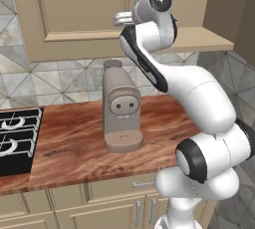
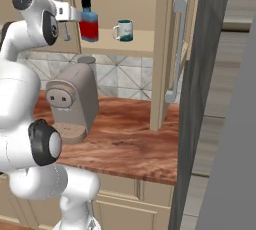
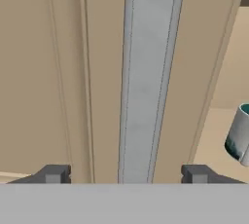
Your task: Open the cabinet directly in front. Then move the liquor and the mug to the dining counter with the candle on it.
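Observation:
The cabinet [image 1: 74, 14] has its right door [image 2: 162, 49] swung open and its left door closed. On the shelf inside stand the liquor [image 2: 89, 21], a red and blue bottle with a black cap, and to its right the white mug [image 2: 123, 30] with a teal inside. My gripper [image 2: 72, 14] [image 1: 121, 19] is up at the left door's long silver handle [image 3: 146, 82]. In the hand view the gripper [image 3: 125, 174] is open, one fingertip on each side of the handle and neither touching it. The mug's edge [image 3: 240, 138] shows at the right. The dining counter and the candle are out of view.
A beige coffee machine [image 1: 121, 108] stands on the wood countertop [image 1: 74, 148] below the cabinet, under my arm. A black stove [image 1: 17, 138] lies at the left. The open door's handle [image 2: 178, 49] juts out, and a tall dark panel [image 2: 210, 99] rises at the right.

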### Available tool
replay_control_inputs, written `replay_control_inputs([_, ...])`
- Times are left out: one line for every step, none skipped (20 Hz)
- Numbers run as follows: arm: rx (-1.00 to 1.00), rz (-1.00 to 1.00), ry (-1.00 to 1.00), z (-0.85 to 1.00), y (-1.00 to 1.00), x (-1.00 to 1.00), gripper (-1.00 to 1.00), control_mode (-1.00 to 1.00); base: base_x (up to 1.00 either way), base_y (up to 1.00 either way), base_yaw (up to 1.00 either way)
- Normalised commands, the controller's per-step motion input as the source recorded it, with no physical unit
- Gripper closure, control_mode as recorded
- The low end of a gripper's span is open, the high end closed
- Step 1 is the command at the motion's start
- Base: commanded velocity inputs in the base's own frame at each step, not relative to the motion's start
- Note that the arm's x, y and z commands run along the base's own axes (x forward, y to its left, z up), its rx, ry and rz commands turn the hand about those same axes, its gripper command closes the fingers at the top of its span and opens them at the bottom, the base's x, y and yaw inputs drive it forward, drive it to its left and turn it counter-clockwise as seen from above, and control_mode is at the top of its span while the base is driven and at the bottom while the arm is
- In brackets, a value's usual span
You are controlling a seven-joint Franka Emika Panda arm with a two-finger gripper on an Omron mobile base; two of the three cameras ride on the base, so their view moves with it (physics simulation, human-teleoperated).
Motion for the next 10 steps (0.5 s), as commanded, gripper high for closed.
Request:
replay_control_inputs([0.0, 0.0, 0.0, 0.0, 0.0, 0.0, 1.0, -1.0, 0.0, 0.0, 0.0])
replay_control_inputs([0.0, 0.0, 0.0, 0.0, 0.0, 0.0, 1.0, -1.0, 0.0, 0.0, 0.0])
replay_control_inputs([0.0, 0.0, 0.0, 0.0, 0.0, 0.0, 1.0, -1.0, 0.0, 0.0, 0.0])
replay_control_inputs([0.0, 0.0, 0.0, 0.0, 0.0, 0.0, 1.0, -1.0, 0.0, 0.0, 0.0])
replay_control_inputs([0.0, 0.0, 0.0, 0.0, 0.0, 0.0, 1.0, -1.0, 0.0, 0.0, 0.0])
replay_control_inputs([0.0, 0.0, 0.0, 0.0, 0.0, 0.0, 1.0, -1.0, 0.0, 0.0, 0.0])
replay_control_inputs([0.0, 0.0, 0.0, 0.0, 0.0, -0.04, 1.0, -1.0, 0.0, 0.0, 0.0])
replay_control_inputs([0.0, 0.0, 0.0, 0.0, 0.04, -0.14, 1.0, -1.0, 0.0, 0.0, 0.0])
replay_control_inputs([0.0, 0.0, -0.02, -0.09, 0.16, -0.36, 1.0, -1.0, 0.0, 0.0, 0.0])
replay_control_inputs([0.0, 0.0, -0.03, -0.19, 0.26, -0.54, 1.0, -1.0, 0.0, 0.0, 0.0])
